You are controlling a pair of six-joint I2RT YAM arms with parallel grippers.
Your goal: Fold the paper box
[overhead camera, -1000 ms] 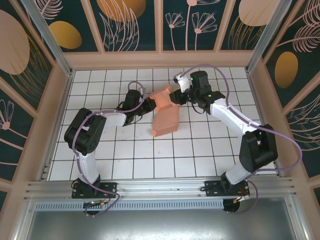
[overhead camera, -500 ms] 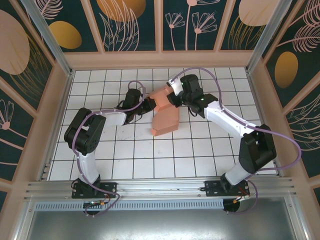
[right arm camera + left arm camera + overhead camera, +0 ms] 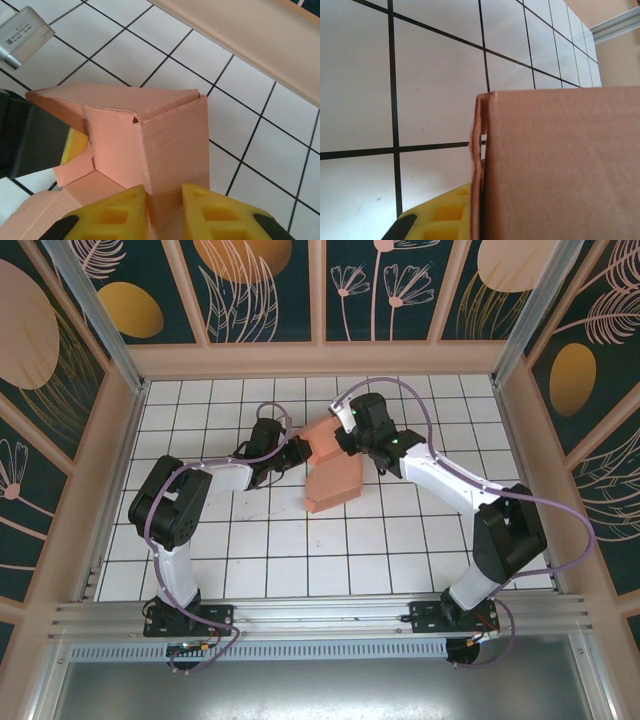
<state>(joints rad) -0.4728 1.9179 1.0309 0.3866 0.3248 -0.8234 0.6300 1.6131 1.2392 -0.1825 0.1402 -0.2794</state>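
Leftward since a second ago, the right gripper (image 3: 342, 440) has closed in on the salmon-pink thin cardboard box (image 3: 335, 478), which sits half-folded toward the back of the white tiled table (image 3: 250, 550). Its yellow fingers (image 3: 122, 212) straddle an upright wall. The left gripper (image 3: 297, 452) clamps the opposite flap tight.

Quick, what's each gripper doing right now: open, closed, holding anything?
Left gripper: closed, holding a flap of the paper box.
Right gripper: partly open, around a folded edge of the paper box.
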